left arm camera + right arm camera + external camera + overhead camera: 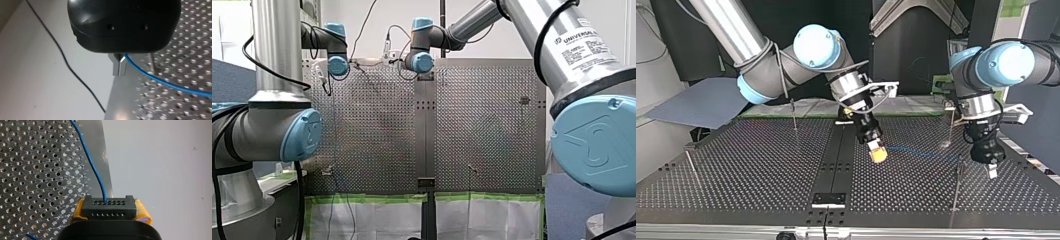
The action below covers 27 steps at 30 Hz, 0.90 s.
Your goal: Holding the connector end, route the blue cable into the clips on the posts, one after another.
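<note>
My right gripper [878, 154] is pinched on the black connector [109, 207], with its yellow pads [143, 213] pressed against the connector's two short ends. The blue cable [916, 151] leaves the connector's face and runs low over the perforated table [761, 165] towards the top view's right. There it ends in my left gripper [990, 167], whose metal fingers [119, 67] are pressed together on it, so the held stretch lies almost crosswise between my two grippers.

The nearest post [956, 186] stands just beside my left gripper, on the side facing the connector, and well apart from my right. The cable seems to pass behind the post's upper end, though I cannot tell whether it touches, and the clip is too small to make out. I judge the cable is not yet in any clip. The coming move turns on carrying the connector end so that the line swings onto that post's top.
</note>
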Each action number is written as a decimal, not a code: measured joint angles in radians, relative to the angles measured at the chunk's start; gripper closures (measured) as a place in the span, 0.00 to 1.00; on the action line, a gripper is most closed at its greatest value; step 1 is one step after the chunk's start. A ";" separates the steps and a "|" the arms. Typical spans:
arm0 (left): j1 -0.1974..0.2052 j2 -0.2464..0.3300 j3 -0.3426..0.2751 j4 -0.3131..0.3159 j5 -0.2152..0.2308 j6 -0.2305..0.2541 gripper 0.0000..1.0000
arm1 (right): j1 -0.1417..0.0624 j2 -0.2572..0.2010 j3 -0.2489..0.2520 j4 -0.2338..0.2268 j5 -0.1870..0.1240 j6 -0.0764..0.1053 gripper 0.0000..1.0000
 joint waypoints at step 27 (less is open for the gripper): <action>0.069 -0.073 0.029 0.046 0.177 -0.142 1.00 | -0.034 0.033 -0.044 -0.002 -0.010 0.003 1.00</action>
